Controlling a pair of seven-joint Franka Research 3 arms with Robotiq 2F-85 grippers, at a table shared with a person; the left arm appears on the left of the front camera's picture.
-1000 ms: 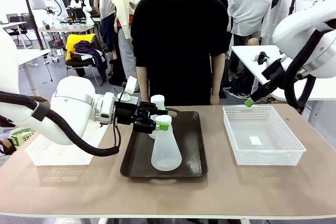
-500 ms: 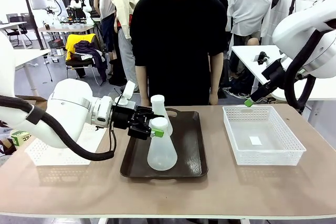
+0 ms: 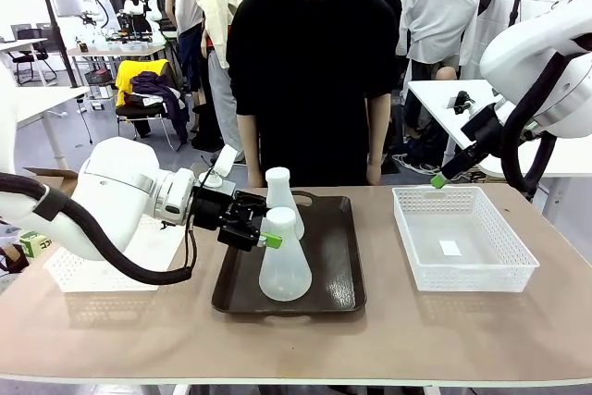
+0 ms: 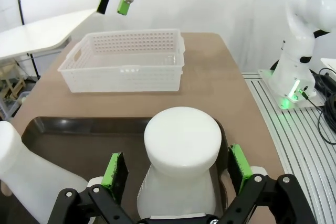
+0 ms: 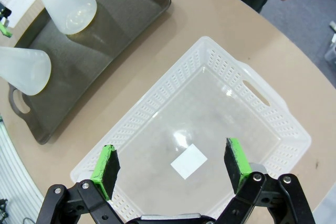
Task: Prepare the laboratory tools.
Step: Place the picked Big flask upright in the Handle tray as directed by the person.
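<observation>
Taking the dark tray (image 3: 338,295) in the middle of the tabletop (image 3: 416,335) as the landmark: left of it lies a white mesh basket (image 3: 69,270), partly hidden by the left arm. The left gripper (image 3: 268,240) reaches in over the tray's left edge, its jaws spread wide on either side of the near flask's (image 3: 283,265) neck; the wrist view shows gaps at both pads, so likely no contact. That flask stands upright on the tray, the second flask (image 3: 281,193) upright just behind it. Right of the tray sits another white basket (image 3: 462,270). The right gripper (image 5: 171,163) hovers above that basket, jaws wide, holding nothing.
</observation>
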